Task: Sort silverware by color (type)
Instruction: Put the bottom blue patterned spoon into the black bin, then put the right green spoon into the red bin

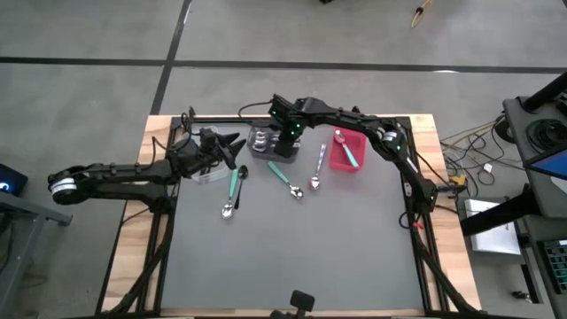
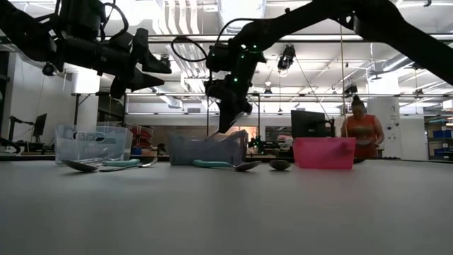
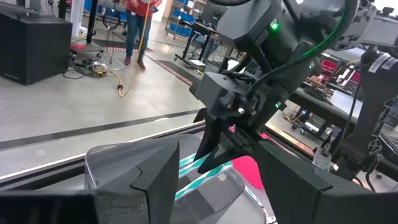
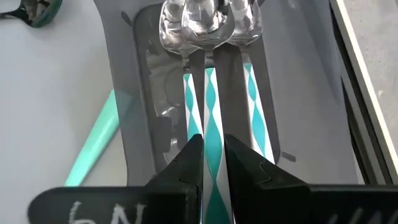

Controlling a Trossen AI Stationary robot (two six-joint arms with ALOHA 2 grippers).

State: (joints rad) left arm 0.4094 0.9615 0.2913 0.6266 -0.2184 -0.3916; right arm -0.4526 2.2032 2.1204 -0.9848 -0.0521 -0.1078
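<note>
With my right gripper (image 4: 213, 163) pinching a teal-handled spoon (image 4: 212, 106) over the dark grey bin (image 4: 130, 99), I want to lower it straight alongside the spoons (image 4: 245, 25) already inside before letting go, while my left gripper (image 1: 232, 152) waits spread by the clear bin (image 1: 208, 175).

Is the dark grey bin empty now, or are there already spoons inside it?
Not empty. The dark grey bin holds several spoons with teal-patterned handles, and the right pincer, directly above, is shut on one of them.
</note>
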